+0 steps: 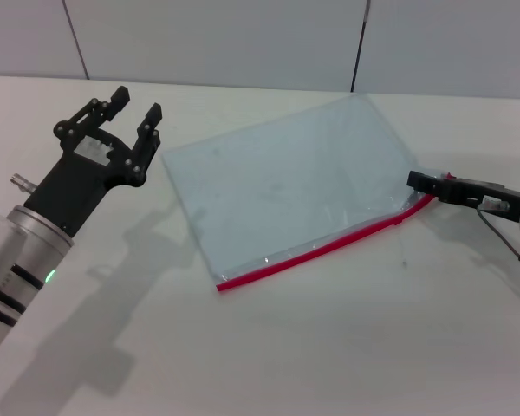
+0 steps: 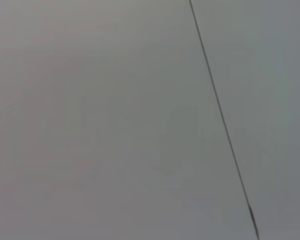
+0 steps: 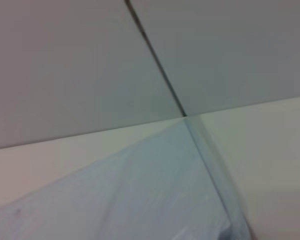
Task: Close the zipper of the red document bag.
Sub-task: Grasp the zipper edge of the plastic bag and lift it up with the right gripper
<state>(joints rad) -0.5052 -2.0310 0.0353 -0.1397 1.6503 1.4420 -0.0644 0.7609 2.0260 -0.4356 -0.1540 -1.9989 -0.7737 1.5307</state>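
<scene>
The red document bag (image 1: 286,191) lies flat on the white table (image 1: 347,347), a translucent pale blue pouch set at a slant. Its zipper (image 1: 321,250) is the red strip along the long edge nearest me. At the right end of that strip my right gripper (image 1: 419,182) lies low, its black fingers still partly open around the zipper. My left gripper (image 1: 137,104) is raised off the table just left of the bag's far-left corner, open and holding nothing. The right wrist view shows the bag's (image 3: 140,195) surface and one edge; the left wrist view shows only wall.
Grey wall panels (image 1: 243,35) with dark seams stand behind the table's far edge. The left arm's shadow (image 1: 130,286) falls on the table left of the bag. A thin cable (image 1: 503,238) trails from the right wrist.
</scene>
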